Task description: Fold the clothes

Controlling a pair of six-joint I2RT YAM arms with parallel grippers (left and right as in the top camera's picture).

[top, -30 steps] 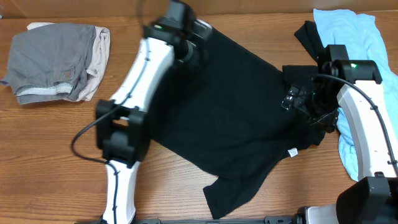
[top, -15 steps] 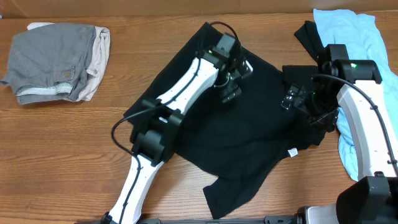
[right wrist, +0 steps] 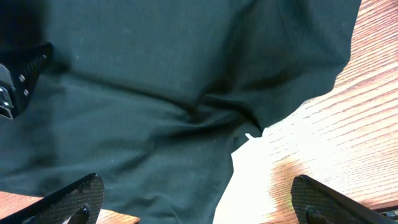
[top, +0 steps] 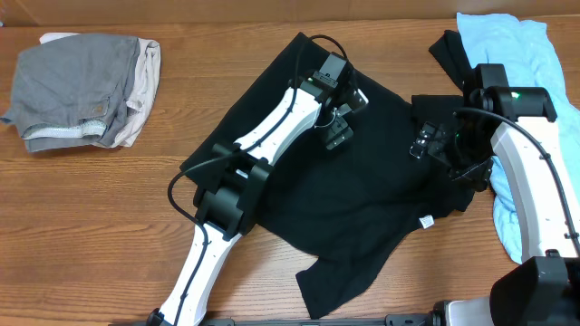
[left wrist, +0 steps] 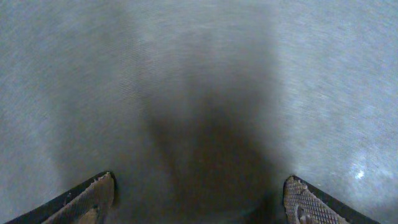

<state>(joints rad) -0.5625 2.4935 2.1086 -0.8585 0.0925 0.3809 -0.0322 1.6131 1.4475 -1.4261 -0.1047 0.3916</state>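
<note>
- As the overhead view shows, the black T-shirt (top: 353, 195) lies spread and creased on the table (top: 82, 235), with one sleeve trailing toward the near edge. Its white label (top: 424, 220) sits at the shirt's right hem.
- Overhead, continued: the left tool (top: 340, 116) hangs over the shirt's upper middle, and the right tool (top: 435, 145) sits at the shirt's right edge. Grey and beige pieces (top: 82, 86) lie well apart to the shirt's left. A light-blue tee (top: 521, 45) lies just beside the shirt's right edge.
- Left wrist view: the left tool (left wrist: 200, 199) has its jaws spread wide with nothing between them. Blurred fabric of the black T-shirt (left wrist: 199, 74) fills the view beneath.
- Right wrist view: the right tool (right wrist: 199, 199) is likewise parted wide and empty above the wrinkled edge of the black T-shirt (right wrist: 155, 81). Bare wood of the table (right wrist: 354, 124) shows beside the shirt.
</note>
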